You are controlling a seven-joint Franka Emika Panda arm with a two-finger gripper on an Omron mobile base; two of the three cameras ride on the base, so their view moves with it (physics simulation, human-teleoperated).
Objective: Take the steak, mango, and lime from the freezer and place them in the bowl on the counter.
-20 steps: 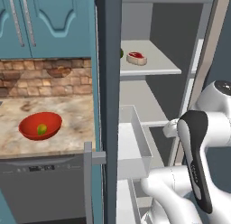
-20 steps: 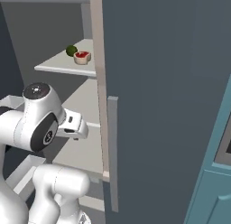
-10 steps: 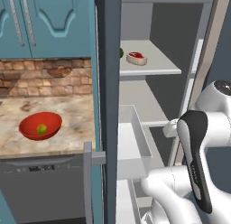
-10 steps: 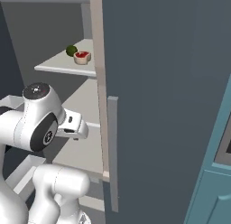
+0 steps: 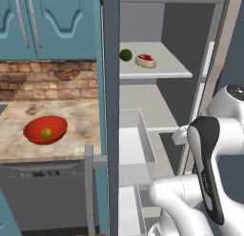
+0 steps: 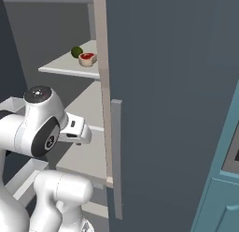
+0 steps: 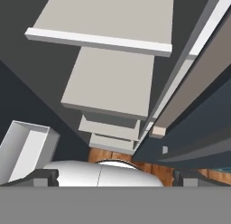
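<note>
The gripper [image 7: 113,175] hangs low inside the open freezer [image 6: 177,86], jaws spread fully wide and empty, so one fetch looks finished and the next not yet begun. A white bin sits on the inside of the open door. On the table [image 5: 71,121] the red bowl [image 5: 33,134] holds the mango [image 5: 46,133]. Farther up, the lime [image 5: 126,55] and steak [image 5: 146,60] lie just beside each other on a shelf [image 5: 162,68]; the arm must rise to reach them.

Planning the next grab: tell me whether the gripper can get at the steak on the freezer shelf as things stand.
Probably yes. The freezer door stands open and the steak lies near the shelf's front with only the lime beside it, nothing in front. The gripper is open, but sits lower and must rise.
</note>
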